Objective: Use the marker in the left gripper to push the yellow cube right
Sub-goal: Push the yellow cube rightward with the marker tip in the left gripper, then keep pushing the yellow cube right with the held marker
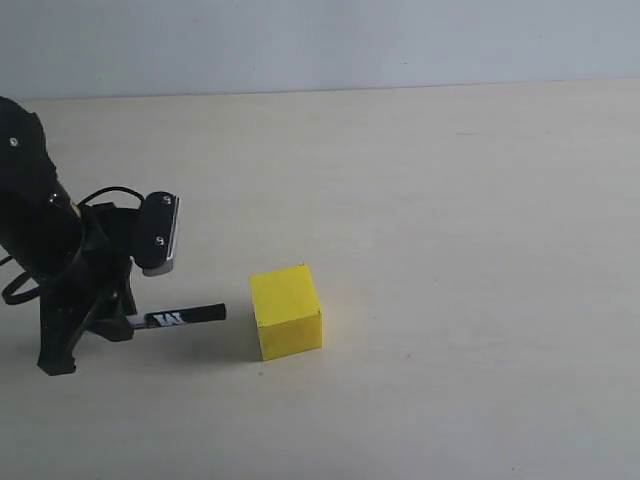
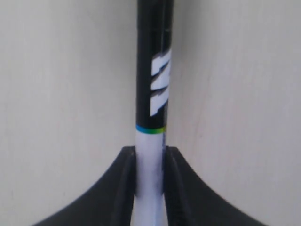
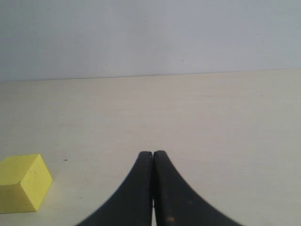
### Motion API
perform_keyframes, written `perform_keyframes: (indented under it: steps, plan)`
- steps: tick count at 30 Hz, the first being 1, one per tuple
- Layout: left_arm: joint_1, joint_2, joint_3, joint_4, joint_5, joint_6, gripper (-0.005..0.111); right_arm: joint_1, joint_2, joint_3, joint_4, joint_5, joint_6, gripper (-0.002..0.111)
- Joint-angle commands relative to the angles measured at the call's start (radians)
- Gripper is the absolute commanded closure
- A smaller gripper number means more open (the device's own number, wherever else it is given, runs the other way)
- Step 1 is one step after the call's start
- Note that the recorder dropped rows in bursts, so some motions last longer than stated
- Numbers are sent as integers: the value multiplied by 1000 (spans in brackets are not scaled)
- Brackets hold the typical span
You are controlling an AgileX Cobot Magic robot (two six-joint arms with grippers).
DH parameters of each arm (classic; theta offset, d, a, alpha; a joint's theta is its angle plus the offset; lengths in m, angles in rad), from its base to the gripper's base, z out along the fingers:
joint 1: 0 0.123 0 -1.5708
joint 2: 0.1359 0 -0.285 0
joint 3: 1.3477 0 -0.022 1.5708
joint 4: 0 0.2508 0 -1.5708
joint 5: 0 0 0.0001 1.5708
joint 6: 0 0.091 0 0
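The yellow cube (image 1: 286, 311) rests on the light table a little left of the middle, and its corner shows in the right wrist view (image 3: 23, 182). My left gripper (image 1: 118, 325) is shut on the marker (image 1: 178, 317), which lies almost level, just above the table, with its black tip pointing right at the cube. A small gap separates tip and cube. In the left wrist view the black fingers (image 2: 123, 181) clamp the marker's white barrel (image 2: 150, 155). My right gripper (image 3: 153, 154) is shut on nothing and does not appear in the exterior view.
The pale wooden table (image 1: 470, 250) runs back to a grey-white wall (image 1: 350, 40). The left arm's black body and cables (image 1: 40, 230) stand at the left edge. Bare tabletop lies to the right of the cube.
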Motion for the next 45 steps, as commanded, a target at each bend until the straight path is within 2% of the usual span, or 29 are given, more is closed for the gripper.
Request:
perform_keyframes:
  steps: [1, 8, 15, 17, 20, 29, 32, 35, 40, 45]
  plan:
    - [47, -2, -6, 7, -3, -7, 107, 1, -5, 4, -1, -7, -4, 108]
    - [11, -2, -6, -27, -72, -7, 107, 1, -5, 4, -1, -7, -4, 108]
    - [-125, 51, -76, -36, -44, -7, 107, 1, -5, 4, -1, -7, -4, 108]
    - [-142, 58, -93, -36, -44, -7, 107, 1, -5, 4, -1, -7, -4, 108]
    - [-141, 53, -120, -32, -21, -7, 107, 1, -5, 4, -1, -7, -4, 108]
    - [-27, 20, -128, 105, 56, -30, 107, 1, -5, 4, -1, -7, -4, 108]
    - [-27, 20, -128, 141, 39, 5, 107, 1, -5, 4, -1, -7, -4, 108]
    - [-37, 20, -128, 110, -10, 77, 107, 1, -5, 4, -1, -7, -4, 108]
    - [-48, 20, -128, 1, -94, 73, 107, 1, -5, 4, -1, -7, -4, 108]
    - [-48, 20, -141, -55, -120, 73, 107, 1, -5, 4, -1, -7, -4, 108]
